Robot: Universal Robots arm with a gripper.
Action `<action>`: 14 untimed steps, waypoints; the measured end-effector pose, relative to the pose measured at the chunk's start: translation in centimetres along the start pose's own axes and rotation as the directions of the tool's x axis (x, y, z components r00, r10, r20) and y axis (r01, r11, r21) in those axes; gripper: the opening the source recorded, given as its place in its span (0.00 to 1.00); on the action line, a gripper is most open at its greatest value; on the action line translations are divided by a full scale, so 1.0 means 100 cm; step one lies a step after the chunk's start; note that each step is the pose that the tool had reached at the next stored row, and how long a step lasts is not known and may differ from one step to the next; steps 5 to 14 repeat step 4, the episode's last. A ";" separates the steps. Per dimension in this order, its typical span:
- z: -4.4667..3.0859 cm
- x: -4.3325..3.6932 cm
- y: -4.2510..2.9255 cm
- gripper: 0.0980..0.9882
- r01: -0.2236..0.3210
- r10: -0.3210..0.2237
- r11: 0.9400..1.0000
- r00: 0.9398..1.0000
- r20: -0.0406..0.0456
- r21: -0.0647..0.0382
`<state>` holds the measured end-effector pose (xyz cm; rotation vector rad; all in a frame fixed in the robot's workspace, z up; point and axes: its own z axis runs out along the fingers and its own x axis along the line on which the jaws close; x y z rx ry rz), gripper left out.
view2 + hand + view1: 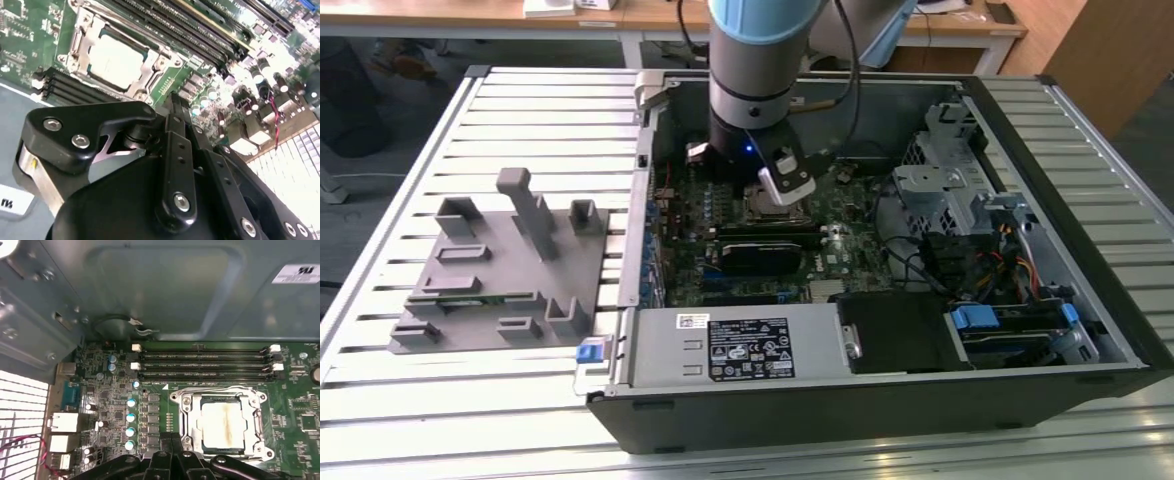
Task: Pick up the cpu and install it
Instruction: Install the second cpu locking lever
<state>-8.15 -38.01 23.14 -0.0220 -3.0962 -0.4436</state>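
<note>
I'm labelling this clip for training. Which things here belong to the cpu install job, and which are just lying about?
Part of the job:
- cpu, seated in the socket in both wrist views
- gripper, jaws shut and holding nothing, just above the board

Just there:
- grey holder on the table, at the exterior view's left
- memory slots
- computer case

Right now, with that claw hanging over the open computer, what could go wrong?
The cpu already lies in its socket frame. If it sits slightly askew, pressing it might bend the contacts beneath.

The claw hangs close over the motherboard; a small drift could knock the upright capacitors beside the socket.

The memory slots lie just past the frame and could be clipped too.
</note>
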 end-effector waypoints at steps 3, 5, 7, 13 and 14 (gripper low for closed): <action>-0.0014 0.0000 0.0004 0.01 0.000 0.000 1.000 1.000 0.000 -0.001; -0.0014 0.0000 0.0004 0.01 0.000 0.000 1.000 1.000 0.000 -0.001; -0.0014 0.0000 0.0004 0.01 0.000 0.000 1.000 1.000 0.000 -0.001; -0.0014 0.0000 0.0004 0.01 0.000 0.000 1.000 1.000 0.000 -0.001; -0.0014 0.0000 0.0004 0.01 0.000 0.000 1.000 1.000 0.000 -0.001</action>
